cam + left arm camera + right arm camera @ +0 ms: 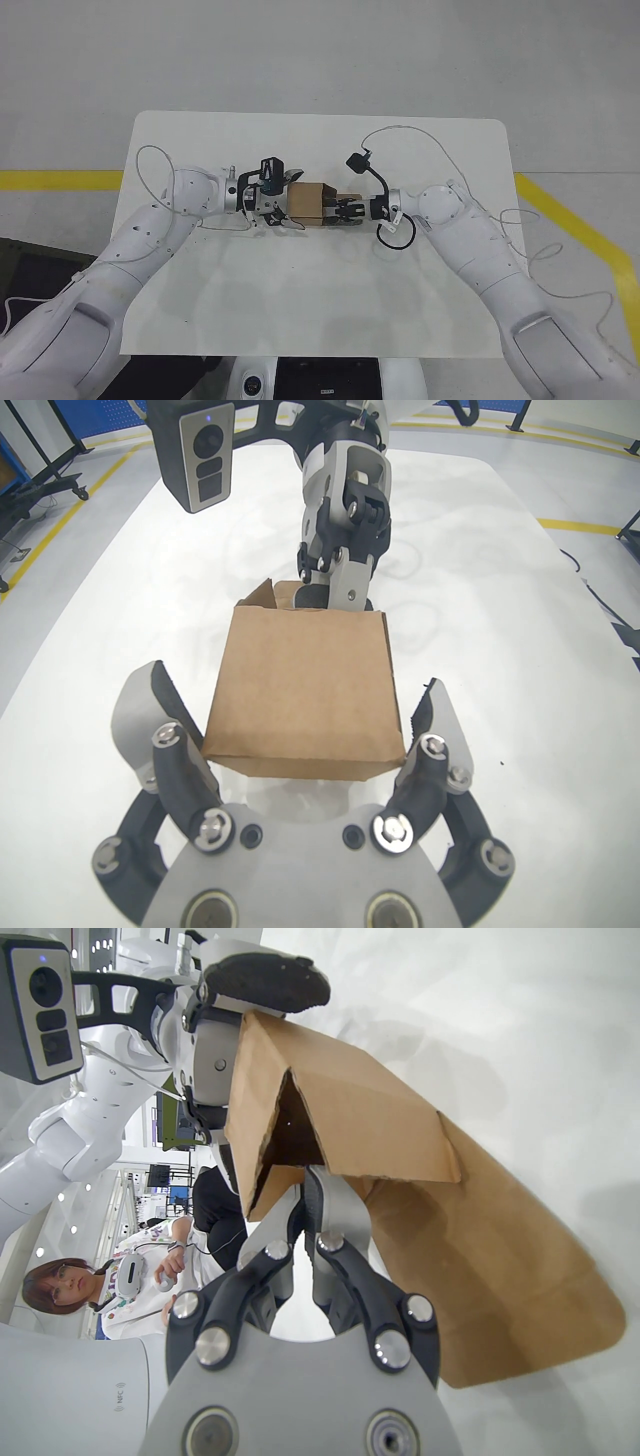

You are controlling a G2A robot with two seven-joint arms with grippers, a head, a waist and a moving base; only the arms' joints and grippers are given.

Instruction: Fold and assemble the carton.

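A small brown carton (308, 203) is on its side in the air above the middle of the white table (400, 300), held between both arms. My left gripper (297, 695) is open, and its fingers (170, 705) flank the carton (305, 685) at its closed end, close against the corners. My right gripper (305, 1183) is shut, its tips pushed against the flaps at the carton's (360, 1108) open end. One long rounded flap (500, 1278) sticks out from the carton's open end. From the left wrist view, the right gripper (325, 597) sits at the carton's far end.
Thin cables (430, 135) loop over the table behind the left arm (150, 165) and the right arm. The table's edges are far from the carton on every side. Yellow floor tape (60, 180) runs past the table.
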